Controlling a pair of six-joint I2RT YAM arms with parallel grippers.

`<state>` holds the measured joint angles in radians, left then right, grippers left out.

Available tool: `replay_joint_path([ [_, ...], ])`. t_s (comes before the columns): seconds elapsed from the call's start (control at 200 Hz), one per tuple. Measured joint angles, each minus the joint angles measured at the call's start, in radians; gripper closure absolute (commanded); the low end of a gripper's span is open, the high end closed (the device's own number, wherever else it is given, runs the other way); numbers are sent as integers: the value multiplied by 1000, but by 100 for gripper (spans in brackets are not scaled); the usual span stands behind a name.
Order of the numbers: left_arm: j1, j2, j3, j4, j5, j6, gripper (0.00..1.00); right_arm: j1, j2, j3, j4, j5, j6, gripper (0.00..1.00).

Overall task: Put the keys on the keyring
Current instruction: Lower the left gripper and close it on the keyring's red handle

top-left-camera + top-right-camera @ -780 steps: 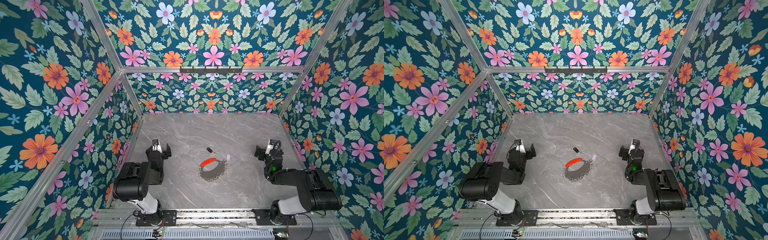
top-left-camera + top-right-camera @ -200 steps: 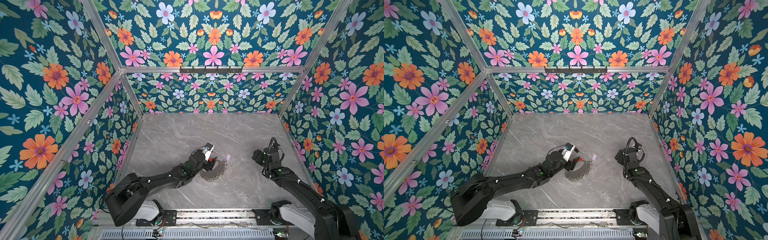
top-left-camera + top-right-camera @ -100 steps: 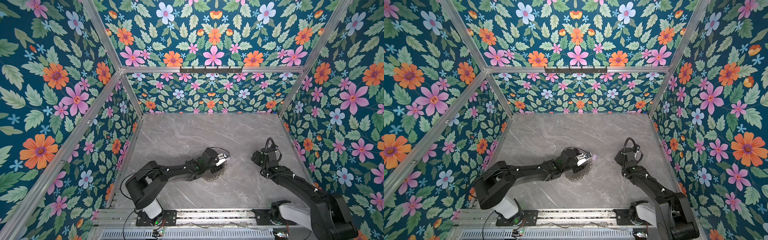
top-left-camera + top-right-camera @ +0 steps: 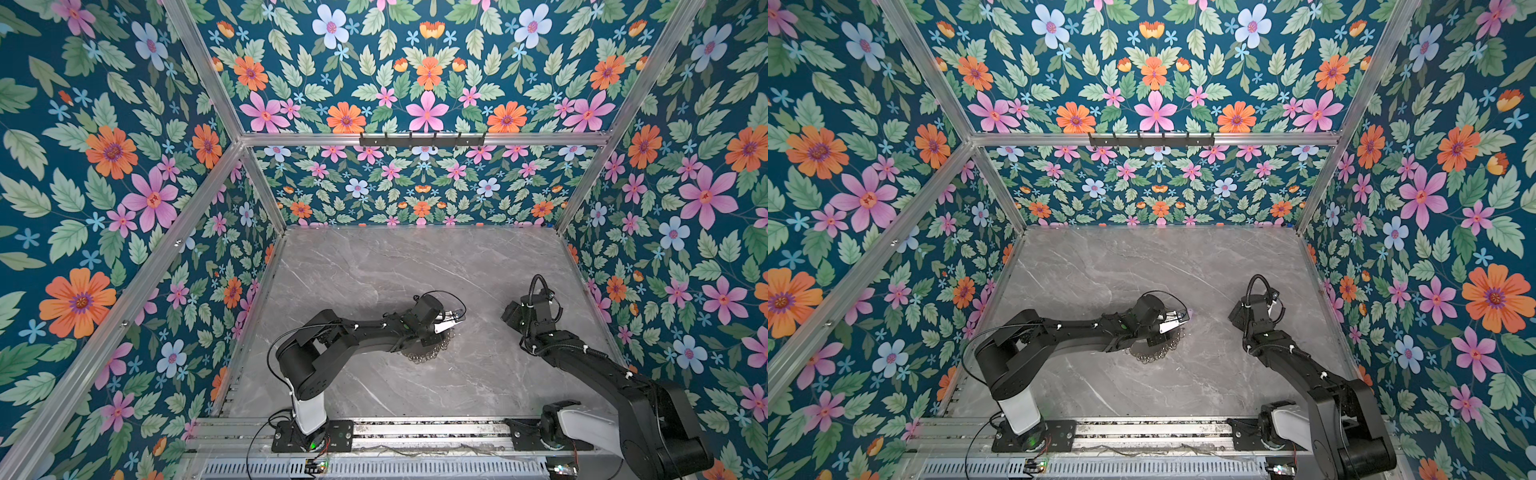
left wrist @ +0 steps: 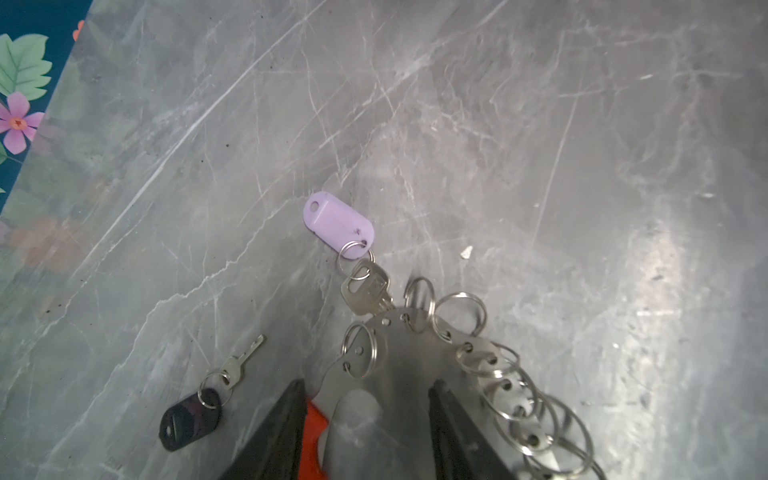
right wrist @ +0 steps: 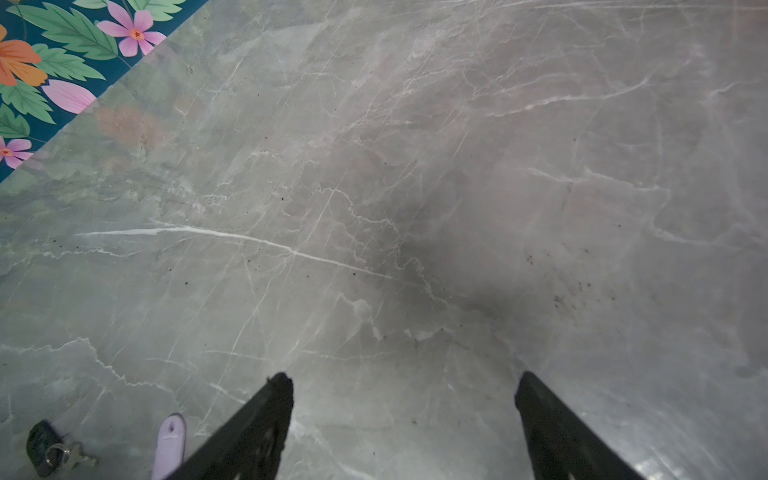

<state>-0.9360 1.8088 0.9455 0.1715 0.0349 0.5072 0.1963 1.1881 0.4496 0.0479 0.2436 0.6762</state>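
The keyring (image 5: 407,353) is being half hidden by the left gripper (image 5: 366,383), grip undeterminable; the right gripper (image 6: 403,375) is being held wide.

Both arms are matte black, built of rounded drum-shaped joints linked by slim tubular sections. The left arm (image 4: 365,332) has a white plastic shell (image 4: 309,409) at its foot, fixed to a black base plate (image 4: 340,434). The right arm (image 4: 582,357) has a matching shell (image 4: 582,428). A thin black cable (image 4: 269,353) loops beside the left arm, and a small green light (image 4: 405,326) glows on its forearm. A thick ribbed black hose (image 4: 534,282) curves over the right arm's wrist, and small white ties (image 4: 584,347) band the cabling along both arms. The left gripper (image 5: 368,382) and the right gripper (image 6: 403,374) have flat black fingers that taper to blunt tips.
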Motion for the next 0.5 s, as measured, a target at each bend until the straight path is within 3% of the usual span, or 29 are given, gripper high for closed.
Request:
replay_joint_path([
  [0.5, 19, 63, 37, -8, -16, 23, 58, 0, 16, 13, 1, 1, 0, 16],
])
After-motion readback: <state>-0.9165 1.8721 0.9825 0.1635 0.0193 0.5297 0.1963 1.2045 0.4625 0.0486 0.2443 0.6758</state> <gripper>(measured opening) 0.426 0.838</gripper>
